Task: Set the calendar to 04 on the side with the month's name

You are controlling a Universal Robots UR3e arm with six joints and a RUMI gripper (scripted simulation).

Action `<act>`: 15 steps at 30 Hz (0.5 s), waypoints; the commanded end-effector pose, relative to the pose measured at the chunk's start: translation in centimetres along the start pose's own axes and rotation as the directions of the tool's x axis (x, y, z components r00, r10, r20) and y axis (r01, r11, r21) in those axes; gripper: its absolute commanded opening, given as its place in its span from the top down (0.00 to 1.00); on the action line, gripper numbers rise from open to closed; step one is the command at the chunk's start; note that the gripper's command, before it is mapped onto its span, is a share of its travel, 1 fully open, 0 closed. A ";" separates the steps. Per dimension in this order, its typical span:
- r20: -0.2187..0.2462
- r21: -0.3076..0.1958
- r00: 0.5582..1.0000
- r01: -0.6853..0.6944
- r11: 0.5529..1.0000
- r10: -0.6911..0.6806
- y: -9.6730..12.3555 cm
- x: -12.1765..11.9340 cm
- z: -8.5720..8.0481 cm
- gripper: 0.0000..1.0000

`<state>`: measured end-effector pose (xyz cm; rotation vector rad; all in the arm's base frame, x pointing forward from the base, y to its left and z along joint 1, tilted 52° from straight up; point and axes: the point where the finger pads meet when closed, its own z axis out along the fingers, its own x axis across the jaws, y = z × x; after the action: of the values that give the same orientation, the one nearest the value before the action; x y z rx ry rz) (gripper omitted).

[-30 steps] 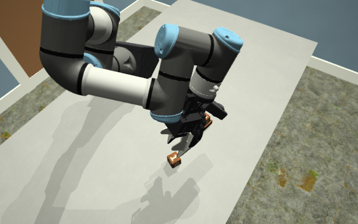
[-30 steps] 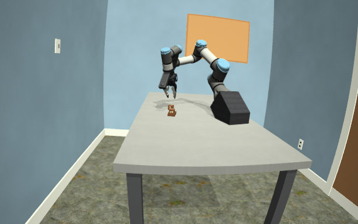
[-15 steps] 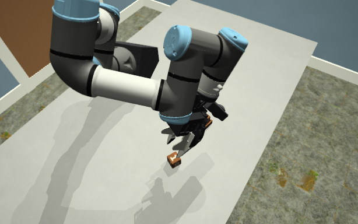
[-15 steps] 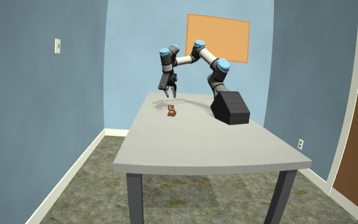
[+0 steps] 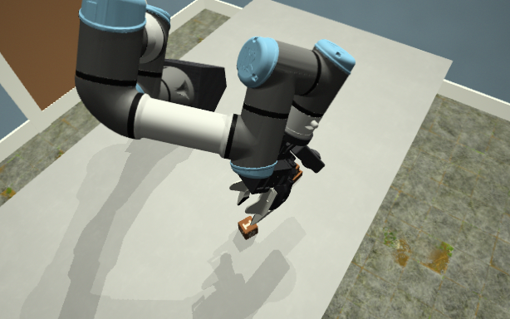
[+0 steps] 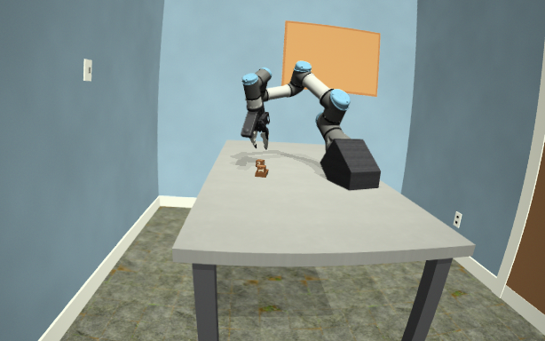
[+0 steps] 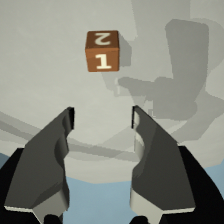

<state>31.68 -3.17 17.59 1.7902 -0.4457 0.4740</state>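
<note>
Top view: The landmark is the loose cube (image 5: 247, 228) (image 6: 259, 162) (image 7: 103, 51), which lies on the table (image 5: 166, 249) (image 6: 311, 213) (image 7: 35, 60), outside the tray (image 5: 299, 174) (image 6: 261, 175). The gripper (image 5: 245, 213) (image 6: 261, 147) (image 7: 103, 108) is above and beside the cube; one finger overlaps its edge in this projection, and contact cannot be confirmed. The tray stands apart from the cube, mostly hidden behind the gripper.

Exterior view: The gripper hangs above the table, beyond the loose cube as seen from this side. The tray is on the near side of the cube and carries the seated cube (image 6: 262, 169); its digit is too small to read with certainty.

Wrist view: The fingers are partly spread, with nothing between them. The loose cube lies ahead of the fingertips, showing a 1 and an inverted 2.

Assessment: The step in hand appears to be reorienting the loose cube. Next, align the fingers over it, widen if clearance requires, descend and grip opposite faces. Confirm the required digit and its upright direction before seating.
</note>
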 end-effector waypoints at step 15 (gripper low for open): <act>0.014 -0.059 1.000 -0.001 0.998 0.002 -0.3 -0.1 0.0 0.71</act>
<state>31.87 -3.09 17.27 1.7626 -0.4539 0.4557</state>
